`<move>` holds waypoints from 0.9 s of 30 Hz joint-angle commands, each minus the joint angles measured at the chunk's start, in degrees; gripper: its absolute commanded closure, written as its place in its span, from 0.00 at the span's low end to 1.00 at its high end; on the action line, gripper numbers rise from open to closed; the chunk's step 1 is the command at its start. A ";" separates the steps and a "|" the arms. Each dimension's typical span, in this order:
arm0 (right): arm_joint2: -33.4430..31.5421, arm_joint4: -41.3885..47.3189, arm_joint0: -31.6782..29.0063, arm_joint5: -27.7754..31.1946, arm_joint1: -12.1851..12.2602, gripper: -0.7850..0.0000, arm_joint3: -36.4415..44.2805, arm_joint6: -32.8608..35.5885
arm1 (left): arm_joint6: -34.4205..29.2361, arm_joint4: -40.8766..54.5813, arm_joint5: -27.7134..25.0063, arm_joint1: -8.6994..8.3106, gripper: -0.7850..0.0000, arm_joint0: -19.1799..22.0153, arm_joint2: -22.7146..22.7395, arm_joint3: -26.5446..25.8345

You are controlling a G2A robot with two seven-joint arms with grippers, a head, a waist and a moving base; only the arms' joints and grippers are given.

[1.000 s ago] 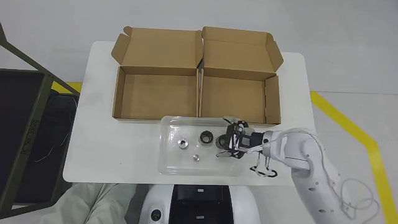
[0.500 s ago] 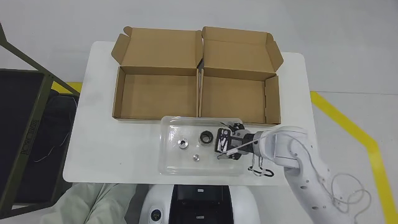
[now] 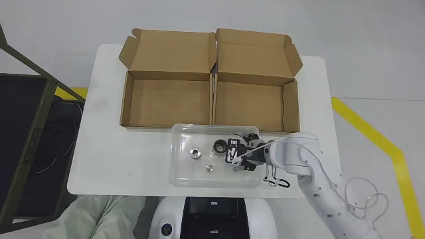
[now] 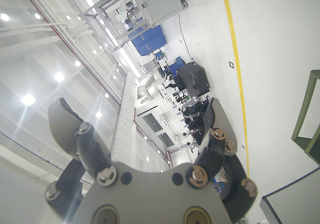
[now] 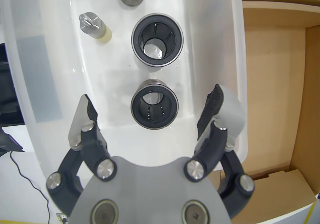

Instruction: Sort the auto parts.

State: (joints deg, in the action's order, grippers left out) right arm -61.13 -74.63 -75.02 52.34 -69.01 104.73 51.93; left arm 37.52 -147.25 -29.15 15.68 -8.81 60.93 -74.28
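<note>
a black-lined steel linear bearing (image 5: 154,107) stands on end in the right half of a clear plastic tray (image 3: 180,172), its bore facing up. the right gripper (image 5: 151,105) hangs over it with its fingers spread wide, one black ribbed pad (image 5: 211,107) on either side of the bearing and neither one touching it. just to its left stands a second bearing of the same kind (image 3: 218,147), a little wider and also upright. further left is a plain steel cylinder with a round hole in its top (image 3: 194,153). nearer than those two sits a small steel pin with a pale base (image 3: 208,168).

the tray lies at the near edge of a white table (image 3: 99,139), about midway along it. on its far side two brown cardboard boxes stand side by side with their lids folded back, the left box (image 3: 166,103) and the right box (image 3: 255,106) touching along one wall. no writing on the parts or boxes can be read.

the left gripper (image 4: 136,110) is raised off the table and points out into the hall, its fingers wide apart with nothing between them.
</note>
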 commanded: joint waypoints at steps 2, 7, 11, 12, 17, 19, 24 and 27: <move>0.72 0.08 0.70 -0.42 0.21 0.06 -0.63 0.42 | 0.00 0.00 0.00 0.00 0.00 0.00 0.00 0.00; 1.64 0.79 2.14 -0.92 0.50 0.08 -2.44 0.92 | 0.00 0.00 0.00 0.00 0.00 0.00 0.00 0.00; 2.67 1.05 3.11 -1.06 0.80 0.11 -3.57 1.06 | 0.00 0.00 0.00 0.00 0.00 0.00 0.00 0.00; 3.02 1.08 3.35 -1.08 0.89 0.11 -3.88 1.08 | 0.00 0.00 0.00 0.00 0.00 0.00 0.00 0.00; 4.33 1.73 4.59 -1.37 1.24 0.27 -4.91 1.37 | 0.00 0.00 0.00 0.00 0.00 0.00 0.00 0.00; 4.54 2.05 4.96 -1.66 1.38 0.34 -5.10 1.66 | 0.00 0.00 0.00 0.00 0.00 0.00 0.00 0.00; 4.93 2.44 5.44 -2.45 1.77 0.52 -5.04 2.45 | 0.00 0.00 0.00 0.00 0.00 0.00 0.00 0.00; 5.21 2.70 5.55 -2.68 2.03 0.56 -4.93 2.68 | 0.00 0.00 0.00 0.00 0.00 0.00 0.00 0.00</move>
State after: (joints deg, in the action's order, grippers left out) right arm -56.01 -72.02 -69.49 49.71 -67.07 99.76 54.56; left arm 37.52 -147.25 -29.15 15.68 -8.81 60.93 -74.28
